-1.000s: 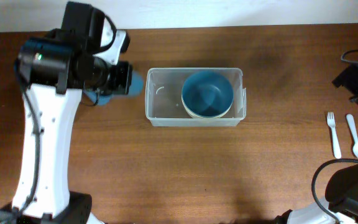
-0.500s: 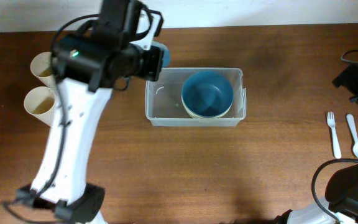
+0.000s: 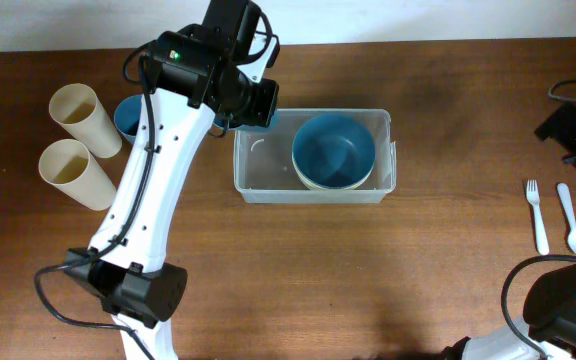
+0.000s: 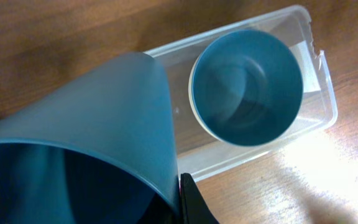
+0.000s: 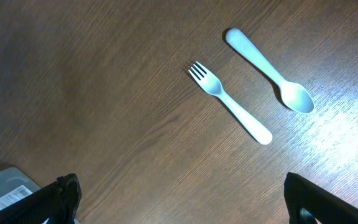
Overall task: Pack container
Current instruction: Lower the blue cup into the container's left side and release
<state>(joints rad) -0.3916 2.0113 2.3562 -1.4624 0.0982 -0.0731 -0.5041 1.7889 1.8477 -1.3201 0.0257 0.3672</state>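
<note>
- Overhead: the container [image 3: 260,170] sits just off table centre toward 12 o'clock. The bowl stack [image 3: 333,150] fills its 3 o'clock half, and the 9 o'clock half is bare. The left gripper [image 3: 255,103] hangs over the container's 10 o'clock corner. Its load and jaws are hidden under the wrist here. Only this view shows the two cups [image 3: 73,105] and a spare blue cup [image 3: 126,118] at 9 o'clock, well apart from the container.
- Left wrist: this fills the overhead gap. The left gripper is clamped on the rim of the held blue cup [image 4: 104,124], with one finger [image 4: 194,205] against its wall at 6 o'clock. The cup looks tilted, mouth toward the lens. The container lies at 1 o'clock.
- My read: the step is setting this cup in. Shift over the bare half and level the cup mouth-up. Lower it straight, clear of the container wall and the stack's rim. Release only once the base is seated.
- Right wrist: the right gripper [image 5: 194,199] has its jaws wide apart over bare wood, with nothing between them. The fork [image 5: 229,106] and spoon [image 5: 272,71] lie at 12 to 1 o'clock, side by side and not touching. Overhead puts them at the table's 3 o'clock edge, far from the container. Best to leave this arm parked.
</note>
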